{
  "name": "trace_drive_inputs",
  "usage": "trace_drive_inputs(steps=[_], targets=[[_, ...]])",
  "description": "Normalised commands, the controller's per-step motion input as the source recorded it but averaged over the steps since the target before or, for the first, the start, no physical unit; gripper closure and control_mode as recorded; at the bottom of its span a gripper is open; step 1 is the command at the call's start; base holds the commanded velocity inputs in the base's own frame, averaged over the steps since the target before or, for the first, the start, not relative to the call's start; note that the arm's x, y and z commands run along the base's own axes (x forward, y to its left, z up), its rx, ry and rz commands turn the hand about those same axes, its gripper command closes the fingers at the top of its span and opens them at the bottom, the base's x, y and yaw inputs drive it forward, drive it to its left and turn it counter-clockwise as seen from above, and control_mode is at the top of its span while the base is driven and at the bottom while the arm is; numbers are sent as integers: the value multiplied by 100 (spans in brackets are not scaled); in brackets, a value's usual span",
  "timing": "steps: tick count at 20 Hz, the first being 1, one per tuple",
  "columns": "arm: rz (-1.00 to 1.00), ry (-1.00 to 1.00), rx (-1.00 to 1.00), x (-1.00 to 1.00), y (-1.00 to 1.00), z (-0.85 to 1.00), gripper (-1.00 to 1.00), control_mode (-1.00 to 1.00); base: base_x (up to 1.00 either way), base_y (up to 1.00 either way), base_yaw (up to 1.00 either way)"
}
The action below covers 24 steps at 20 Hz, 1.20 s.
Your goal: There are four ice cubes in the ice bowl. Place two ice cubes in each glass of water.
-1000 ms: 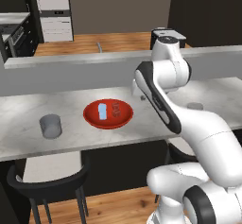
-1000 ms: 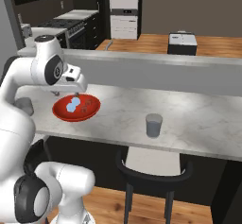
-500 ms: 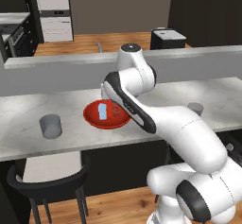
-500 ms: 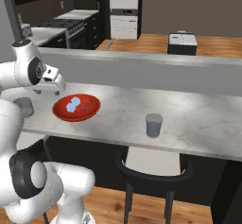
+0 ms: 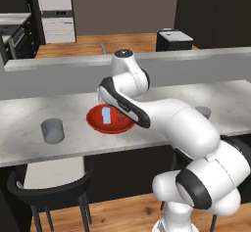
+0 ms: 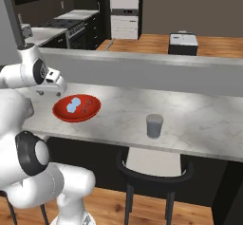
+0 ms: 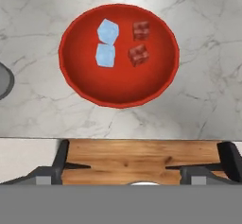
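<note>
1. Left base view: the red bowl (image 5: 112, 121) sits on the counter (image 5: 29, 128), partly behind the arm; a glass (image 5: 52, 130) stands well to its left.
2. Right base view: the gripper (image 6: 48, 92) hangs above the bowl's far-left rim.
3. Hand view: jaws spread wide, empty; ice cubes (image 7: 107, 42) lie in the bowl ahead.

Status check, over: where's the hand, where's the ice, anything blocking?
Gripper open, empty, hanging above the red bowl. Four ice cubes in the bowl, none in the left glass yet. Nothing between fingers and cubes.
</note>
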Motion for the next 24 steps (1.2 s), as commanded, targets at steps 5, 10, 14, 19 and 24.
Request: trace_drive_inputs(steps=[5, 10, 14, 19, 24], targets=[[-7, 0, 0, 20, 0, -52, -100, -100, 0, 0, 0], [-8, 0, 0, 46, -1, -56, -100, -100, 0, 0, 0], [-8, 0, 3, 61, 0, -46, -100, -100, 0, 0, 0], [-9, 1, 4, 59, 3, -13, -100, -100, 0, 0, 0], [-6, 1, 1, 46, 4, -12, -100, -100, 0, 0, 0]])
